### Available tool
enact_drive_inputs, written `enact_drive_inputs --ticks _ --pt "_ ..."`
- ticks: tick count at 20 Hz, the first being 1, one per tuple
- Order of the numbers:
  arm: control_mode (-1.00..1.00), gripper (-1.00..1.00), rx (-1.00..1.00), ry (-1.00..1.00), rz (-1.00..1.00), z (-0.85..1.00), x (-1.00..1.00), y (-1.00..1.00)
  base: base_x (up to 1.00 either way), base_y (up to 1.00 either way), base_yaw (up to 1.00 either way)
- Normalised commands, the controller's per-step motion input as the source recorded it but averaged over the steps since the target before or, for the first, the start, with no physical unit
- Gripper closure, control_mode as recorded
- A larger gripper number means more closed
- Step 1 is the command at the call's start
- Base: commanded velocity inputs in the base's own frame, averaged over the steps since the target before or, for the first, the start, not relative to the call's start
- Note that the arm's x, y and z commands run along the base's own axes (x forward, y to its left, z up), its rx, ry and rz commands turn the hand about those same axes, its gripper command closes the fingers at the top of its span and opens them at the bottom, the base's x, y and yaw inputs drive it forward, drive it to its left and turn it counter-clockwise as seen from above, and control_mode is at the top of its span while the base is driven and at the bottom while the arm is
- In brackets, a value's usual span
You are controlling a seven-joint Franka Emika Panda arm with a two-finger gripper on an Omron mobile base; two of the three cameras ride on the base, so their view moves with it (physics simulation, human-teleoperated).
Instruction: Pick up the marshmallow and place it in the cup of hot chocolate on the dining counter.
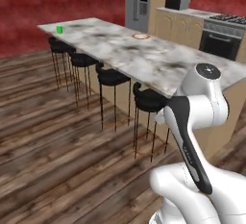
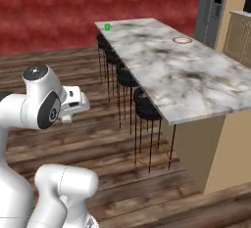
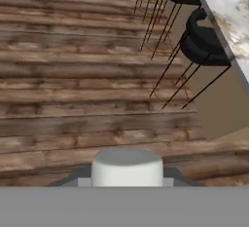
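Note:
The dining counter (image 1: pixel 158 59) (image 2: pixel 186 75) stretches away from me, and its near corner shows in the hand view (image 3: pixel 228 2). The green cup of hot chocolate (image 1: pixel 59 29) (image 2: pixel 107 27) stands upright at its far left end. A round white plate with a red rim (image 1: pixel 141 36) (image 2: pixel 182 40) lies near the far edge, well apart from the cup. The marshmallow is held in my gripper. My gripper (image 2: pixel 67 117) is folded in close beside the arm's upper joint, over the wooden floor and far short of the counter. Its fingers cannot be made out.
Several black bar stools (image 1: pixel 111 76) (image 2: pixel 147 109) (image 3: pixel 204 46) line the counter's near side. Behind it stand a steel fridge (image 1: pixel 138 4), a wall counter with a microwave (image 1: pixel 178 1), and a stove (image 1: pixel 223 38). Open wood floor (image 1: pixel 57 146) lies between me and the stools.

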Motion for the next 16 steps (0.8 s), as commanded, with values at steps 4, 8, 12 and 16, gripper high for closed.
enact_drive_inputs --ticks 4,8,12,16 --pt "1.00 1.00 0.00 0.00 0.00 0.00 0.00 0.00 0.32 1.00 -0.35" --pt "1.00 1.00 0.00 0.00 0.00 0.00 0.00 0.00 0.45 1.00 -0.32" --pt "1.00 1.00 0.00 0.00 0.00 0.00 0.00 0.00 0.76 1.00 -0.36" --pt "1.00 1.00 0.00 0.00 0.00 0.00 0.00 0.00 0.75 1.00 -0.25"
